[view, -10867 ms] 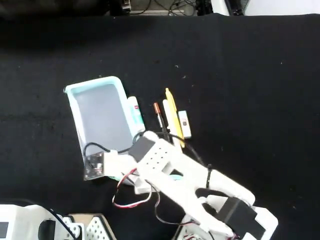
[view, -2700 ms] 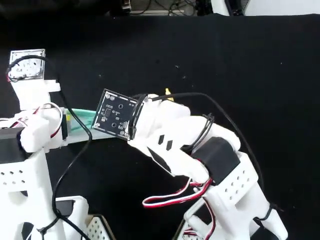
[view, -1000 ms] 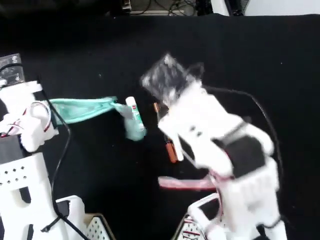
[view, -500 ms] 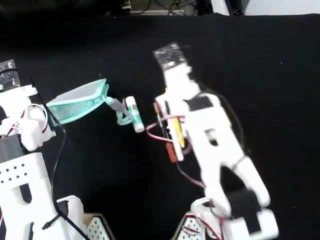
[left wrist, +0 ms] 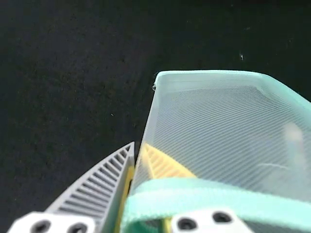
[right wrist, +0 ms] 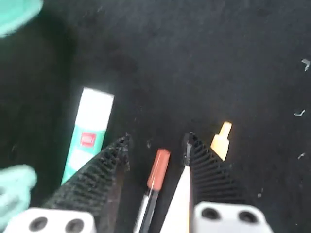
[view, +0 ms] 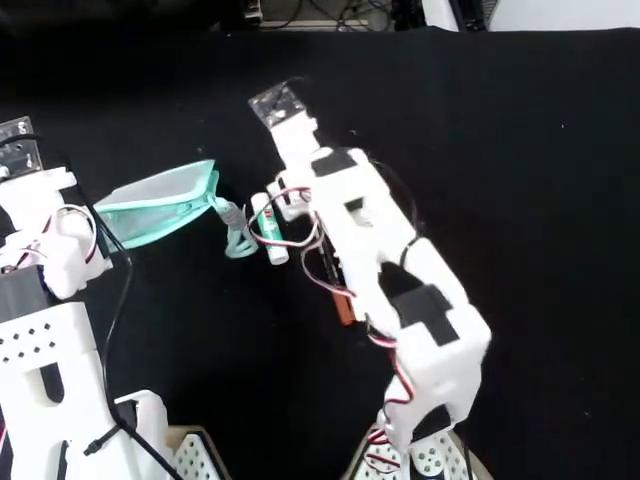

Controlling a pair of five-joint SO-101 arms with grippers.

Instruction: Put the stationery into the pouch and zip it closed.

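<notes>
On the high view, my right arm (view: 370,260) stretches across the middle, covering most of the brown pen (view: 343,303); the glue stick (view: 268,228) pokes out beside it. The pouch (view: 160,205) hangs tilted off my left arm (view: 40,250).

Left wrist view: my left gripper (left wrist: 138,160) pinches the pouch's edge, with black table (left wrist: 73,73) stretching past it.

Right wrist view: my right gripper (right wrist: 158,141) has its fingers spread, straddling the brown pen, with the glue stick just beside and the yellow pen (right wrist: 221,138) tip on the other side.

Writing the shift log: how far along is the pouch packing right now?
Done: the left gripper holds the pouch up. In hand: the open right gripper straddles the brown pen. Remaining: glue stick, brown pen and yellow pen lie on the table; then zipping.
</notes>
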